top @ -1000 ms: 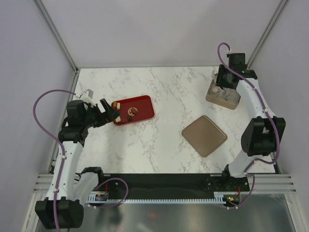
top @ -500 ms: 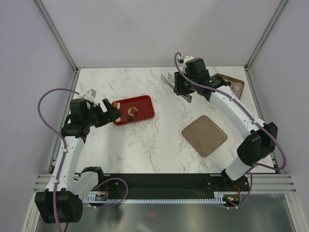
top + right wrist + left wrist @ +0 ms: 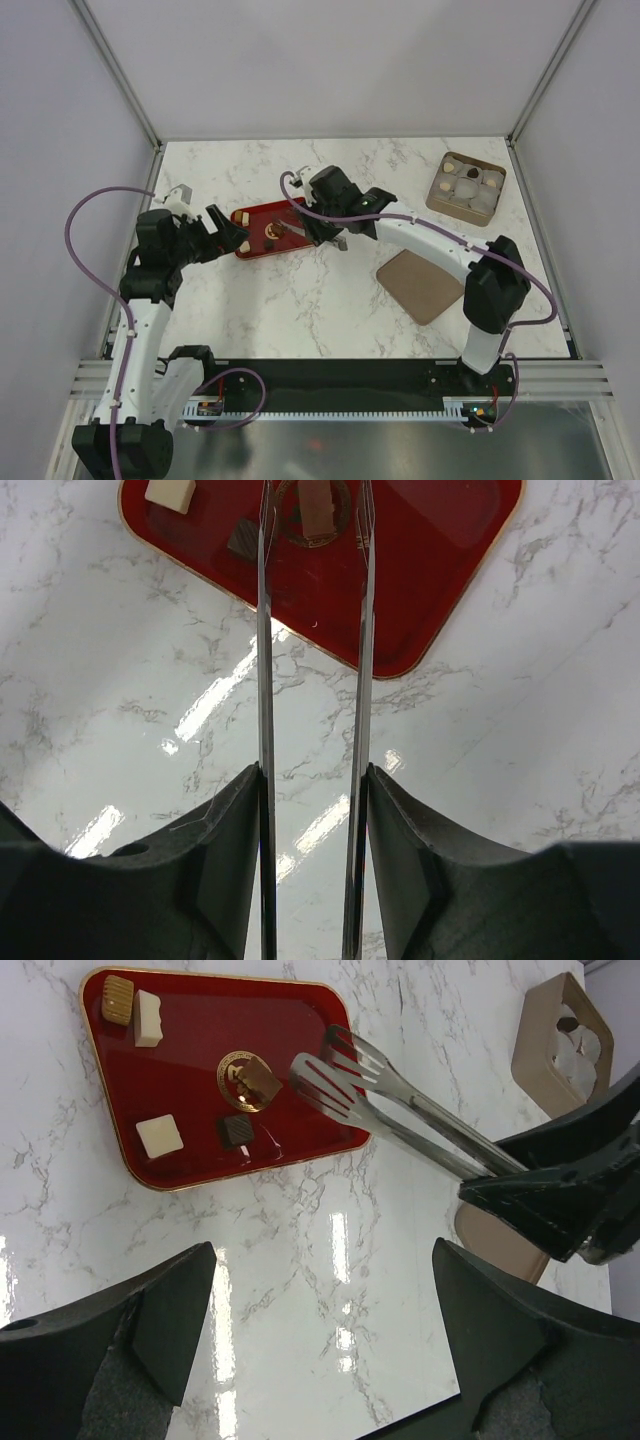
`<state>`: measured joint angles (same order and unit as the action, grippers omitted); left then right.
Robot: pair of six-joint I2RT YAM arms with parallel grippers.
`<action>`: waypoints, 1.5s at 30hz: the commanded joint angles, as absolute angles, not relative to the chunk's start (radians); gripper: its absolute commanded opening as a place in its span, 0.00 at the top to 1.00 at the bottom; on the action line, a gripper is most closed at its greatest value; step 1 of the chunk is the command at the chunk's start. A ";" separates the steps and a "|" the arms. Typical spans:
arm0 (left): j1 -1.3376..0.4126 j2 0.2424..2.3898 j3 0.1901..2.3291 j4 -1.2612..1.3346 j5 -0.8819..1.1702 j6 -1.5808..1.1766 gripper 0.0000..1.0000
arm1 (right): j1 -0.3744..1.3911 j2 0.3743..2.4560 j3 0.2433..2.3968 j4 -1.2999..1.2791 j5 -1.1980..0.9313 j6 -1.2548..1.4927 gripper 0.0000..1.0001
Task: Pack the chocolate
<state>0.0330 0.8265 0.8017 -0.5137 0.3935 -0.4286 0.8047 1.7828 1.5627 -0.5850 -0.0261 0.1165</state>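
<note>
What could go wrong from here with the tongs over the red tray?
1. The tongs in the right tool may close off-centre and knock the brown chocolate into the dark chocolate beside it.
2. Their tips may shove the red tray; the open left tool does not hold it.

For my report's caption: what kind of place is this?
Probably a robot test cell: two arms bolted to a marble-pattern table, plain grey walls, the right hand holding tongs over a red tray.
</note>
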 commanded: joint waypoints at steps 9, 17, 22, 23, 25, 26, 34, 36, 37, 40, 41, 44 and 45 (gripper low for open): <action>0.031 0.785 0.802 -0.492 0.356 -0.394 0.03 | 0.861 1.904 1.575 -0.448 0.015 0.048 0.48; 0.031 0.793 0.804 -0.492 0.356 -0.393 0.03 | 0.894 1.950 1.583 -0.456 0.093 0.034 0.49; 0.031 0.790 0.805 -0.495 0.357 -0.393 0.03 | 0.897 1.957 1.580 -0.465 0.118 0.041 0.50; 0.031 0.790 0.805 -0.495 0.359 -0.393 0.03 | 0.897 1.960 1.583 -0.468 0.121 0.043 0.50; 0.031 0.792 0.805 -0.495 0.360 -0.393 0.03 | 0.900 1.968 1.588 -0.471 0.132 0.041 0.51; 0.031 0.792 0.805 -0.495 0.360 -0.394 0.03 | 0.902 1.970 1.592 -0.472 0.135 0.043 0.51; 0.031 0.787 0.805 -0.497 0.362 -0.394 0.03 | 0.900 1.967 1.611 -0.485 0.149 0.051 0.60; 0.032 0.787 0.805 -0.497 0.365 -0.394 0.03 | 0.900 1.962 1.620 -0.492 0.149 0.051 0.63; 0.032 0.788 0.804 -0.495 0.364 -0.394 0.03 | 0.899 1.956 1.621 -0.494 0.146 0.052 0.63; 0.032 0.795 0.805 -0.495 0.370 -0.394 0.03 | 0.899 1.942 1.628 -0.502 0.149 0.060 0.65; 0.031 0.796 0.805 -0.497 0.370 -0.394 0.03 | 0.896 1.939 1.631 -0.509 0.149 0.064 0.66; 0.031 0.798 0.805 -0.497 0.371 -0.396 0.03 | 0.887 1.921 1.643 -0.532 0.135 0.069 0.66; 0.031 0.799 0.807 -0.495 0.373 -0.396 0.03 | 0.876 1.916 1.647 -0.538 0.135 0.071 0.66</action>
<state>0.0322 0.7967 0.8017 -0.5179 0.3676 -0.4286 0.8906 1.9720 1.5917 -0.5224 0.1299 0.0566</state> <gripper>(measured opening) 0.972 0.375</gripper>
